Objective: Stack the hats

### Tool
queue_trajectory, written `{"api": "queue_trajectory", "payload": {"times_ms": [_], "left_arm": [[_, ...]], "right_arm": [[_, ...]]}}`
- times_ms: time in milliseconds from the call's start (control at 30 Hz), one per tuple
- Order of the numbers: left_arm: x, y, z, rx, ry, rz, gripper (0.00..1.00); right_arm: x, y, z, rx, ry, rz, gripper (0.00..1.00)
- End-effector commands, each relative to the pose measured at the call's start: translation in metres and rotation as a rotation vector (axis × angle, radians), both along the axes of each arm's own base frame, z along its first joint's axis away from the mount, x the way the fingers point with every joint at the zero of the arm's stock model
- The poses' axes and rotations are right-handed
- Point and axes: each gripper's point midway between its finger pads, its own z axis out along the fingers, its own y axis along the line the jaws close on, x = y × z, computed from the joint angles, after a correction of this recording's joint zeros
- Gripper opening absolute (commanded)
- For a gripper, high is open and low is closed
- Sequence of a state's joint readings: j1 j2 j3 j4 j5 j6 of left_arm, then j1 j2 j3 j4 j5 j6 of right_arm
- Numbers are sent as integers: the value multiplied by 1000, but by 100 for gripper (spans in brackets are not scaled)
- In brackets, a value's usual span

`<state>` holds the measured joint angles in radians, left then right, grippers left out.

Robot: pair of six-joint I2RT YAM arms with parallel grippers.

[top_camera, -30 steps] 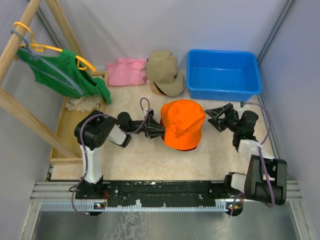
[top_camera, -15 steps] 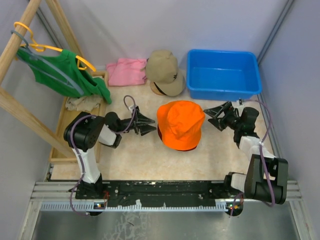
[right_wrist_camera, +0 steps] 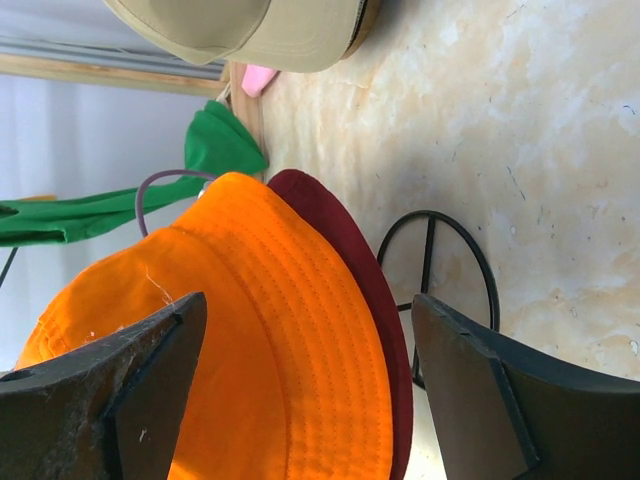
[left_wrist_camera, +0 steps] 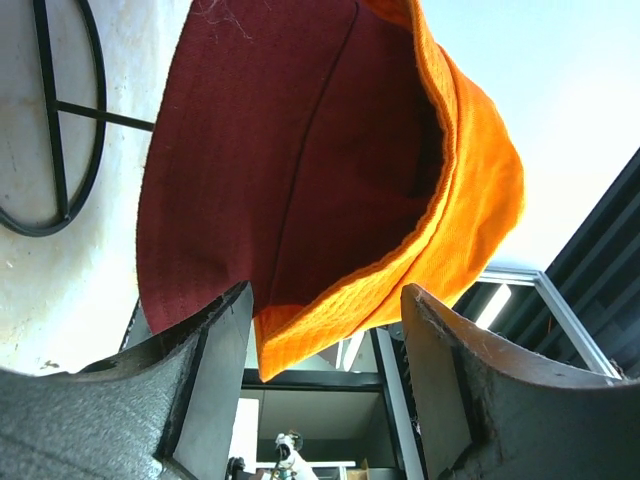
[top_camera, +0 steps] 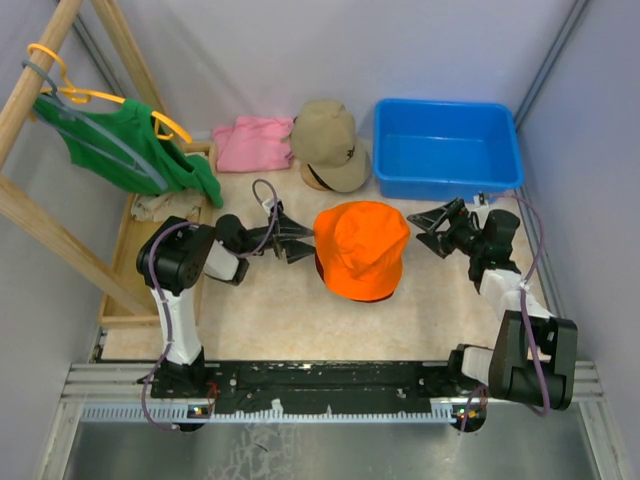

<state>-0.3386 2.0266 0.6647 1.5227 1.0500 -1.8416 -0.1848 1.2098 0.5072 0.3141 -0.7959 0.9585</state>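
Observation:
A bright orange bucket hat (top_camera: 362,250) sits mid-table on top of a dark red hat (left_wrist_camera: 270,160), whose brim shows under it in both wrist views. Both rest on a black wire stand (right_wrist_camera: 440,290). A tan cap (top_camera: 330,143) lies at the back, apart from them. My left gripper (top_camera: 303,243) is at the orange hat's left edge, jaws open; in the left wrist view the orange brim (left_wrist_camera: 400,290) hangs loose between them. My right gripper (top_camera: 420,232) is open just right of the hat, not touching it.
A blue bin (top_camera: 447,148) stands at the back right. A pink folded cloth (top_camera: 253,142) lies left of the tan cap. A green garment (top_camera: 130,145) on a yellow hanger hangs from a wooden rack (top_camera: 40,230) along the left side.
My left gripper let go of the orange hat's edge, opened, drew back left and came close again. The hat settled slightly left. The right gripper hardly moved.

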Motion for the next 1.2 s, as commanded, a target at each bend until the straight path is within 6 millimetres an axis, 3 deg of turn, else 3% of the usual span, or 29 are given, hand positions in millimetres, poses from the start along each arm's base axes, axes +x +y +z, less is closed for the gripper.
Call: {"api": "queue_trajectory", "payload": {"times_ms": [0, 233, 533, 667, 900, 967, 1167], "left_arm": [[-12, 1, 26, -78, -292, -16, 67], [-13, -7, 42, -102, -349, -37, 69], [-18, -10, 48, -116, -340, -35, 67], [-14, -14, 47, -122, -324, -26, 54], [-9, -14, 35, -114, -275, 8, 14], [-12, -13, 28, -103, -265, 7, 6], [-25, -4, -1, -49, -197, 18, 3]], "right_arm": [[9, 0, 28, -2, -99, 16, 84], [9, 0, 24, 5, -86, 17, 84], [7, 1, 20, 15, -79, 15, 84], [7, 1, 22, 16, -83, 17, 84], [0, 3, 21, 17, -80, 20, 84], [-3, 4, 20, 21, -79, 28, 84], [-9, 6, 19, 31, -85, 33, 85]]}}
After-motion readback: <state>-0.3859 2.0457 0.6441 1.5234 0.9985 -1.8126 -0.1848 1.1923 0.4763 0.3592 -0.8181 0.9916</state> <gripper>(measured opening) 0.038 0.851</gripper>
